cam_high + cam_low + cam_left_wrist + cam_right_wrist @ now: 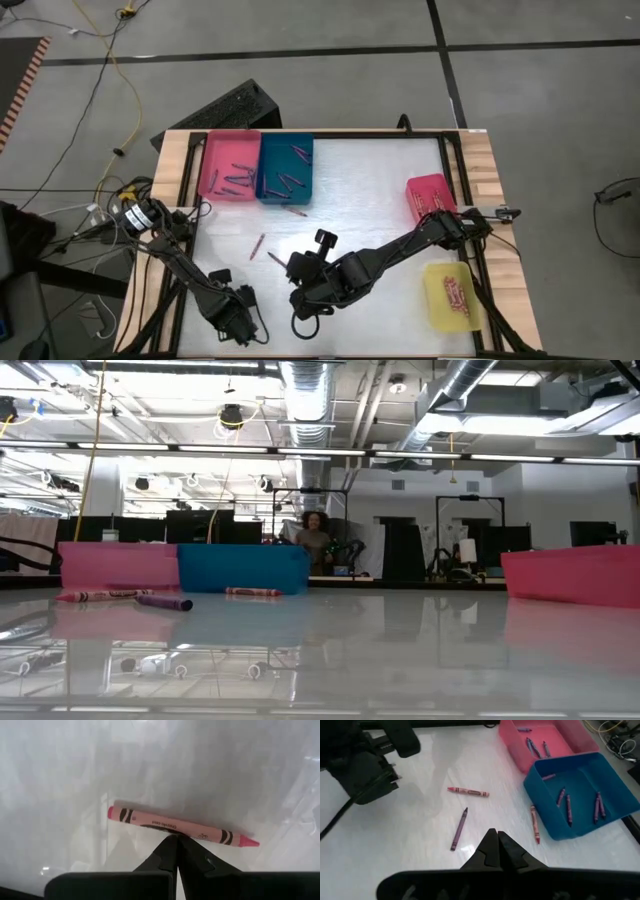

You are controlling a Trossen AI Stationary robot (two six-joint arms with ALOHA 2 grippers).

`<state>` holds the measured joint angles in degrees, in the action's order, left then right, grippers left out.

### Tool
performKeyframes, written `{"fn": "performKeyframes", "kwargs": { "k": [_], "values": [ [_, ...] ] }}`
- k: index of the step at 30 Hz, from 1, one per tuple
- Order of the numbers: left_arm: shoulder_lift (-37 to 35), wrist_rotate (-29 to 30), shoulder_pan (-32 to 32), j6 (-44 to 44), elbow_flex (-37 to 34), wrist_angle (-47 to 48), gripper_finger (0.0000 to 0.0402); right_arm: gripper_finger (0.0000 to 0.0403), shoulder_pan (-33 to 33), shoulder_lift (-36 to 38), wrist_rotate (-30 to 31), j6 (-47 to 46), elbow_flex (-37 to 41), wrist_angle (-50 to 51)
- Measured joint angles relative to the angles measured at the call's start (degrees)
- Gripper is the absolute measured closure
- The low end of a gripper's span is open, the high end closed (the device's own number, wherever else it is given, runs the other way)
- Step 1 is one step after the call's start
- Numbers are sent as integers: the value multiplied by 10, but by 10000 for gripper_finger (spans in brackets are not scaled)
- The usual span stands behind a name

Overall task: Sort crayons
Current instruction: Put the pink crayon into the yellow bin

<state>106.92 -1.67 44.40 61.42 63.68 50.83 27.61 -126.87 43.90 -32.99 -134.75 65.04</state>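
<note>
Only | pink crayon (182, 826) | label printed black, wording unreadable

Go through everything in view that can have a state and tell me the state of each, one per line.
Left end effector: shut, empty, tips by a pink crayon lying flat.
Right end effector: shut, empty, above the table.
Purple crayon: loose on the table.
Blue tray: holds several crayons.
Pink tray: holds several crayons.
Red tray: holds crayons.
Yellow tray: holds crayons.

The white counter (370, 180) is carrying four trays (285, 168) at its sides and four loose crayons (257, 246).
</note>
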Motion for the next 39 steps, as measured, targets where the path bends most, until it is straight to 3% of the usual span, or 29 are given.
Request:
{"fn": "performKeyframes", "kwargs": {
  "k": [6,14,20,25,26,32,39],
  "values": [
    [1,35,-32,-45,15,2,401,401,0,0,11,-1,0,8],
    [5,220,-83,-114,61,-22,401,401,0,0,12,-3,0,15],
    [3,210,-106,-158,92,5,401,401,8,0,13,-56,0,63],
    [2,197,-92,-176,113,23,401,402,32,1,34,-201,2,256],
    [0,194,-86,-182,119,18,401,402,31,2,38,-207,18,249],
    [-20,194,-42,-205,169,26,401,403,-4,18,-66,-26,79,167],
    [-80,211,45,-202,210,35,401,403,-63,17,-124,180,121,112]
  ]
}}
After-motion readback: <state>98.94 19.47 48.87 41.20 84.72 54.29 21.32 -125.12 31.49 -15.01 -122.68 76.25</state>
